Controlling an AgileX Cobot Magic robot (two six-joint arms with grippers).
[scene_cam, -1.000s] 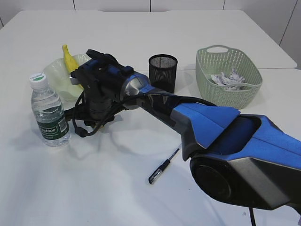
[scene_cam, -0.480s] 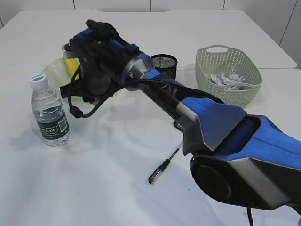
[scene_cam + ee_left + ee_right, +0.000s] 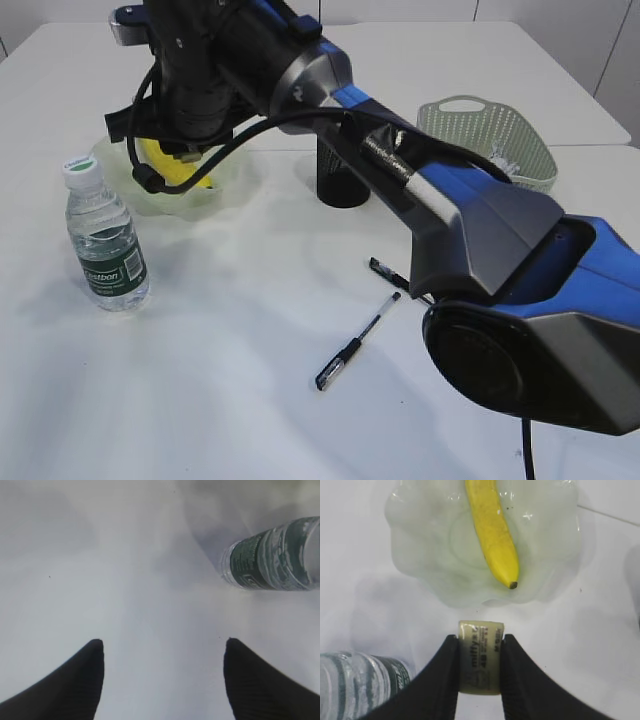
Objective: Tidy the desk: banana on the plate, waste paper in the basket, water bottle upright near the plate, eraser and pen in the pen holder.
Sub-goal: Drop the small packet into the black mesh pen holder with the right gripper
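Eraser [image 3: 481, 656] clamped across narrow sides by right gripper [image 3: 479, 655]; judged light, firm, grippy. Left gripper [image 3: 162, 652] wide, empty.

We see a smooth white tabletop [image 3: 230, 400] under soft, even light, and behind its far edge a pale panelled wall [image 3: 400, 10] with thin seams.

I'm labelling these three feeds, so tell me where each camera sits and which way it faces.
Exterior: chest height, slanting down at the white table; the blue right arm fills it.
Left wrist: faces down at bare table; open left gripper, clear plastic water bottle.
Right wrist: faces down; right gripper clamps a cream eraser near a yellow banana on a pale green plate.
All three show the bottle.
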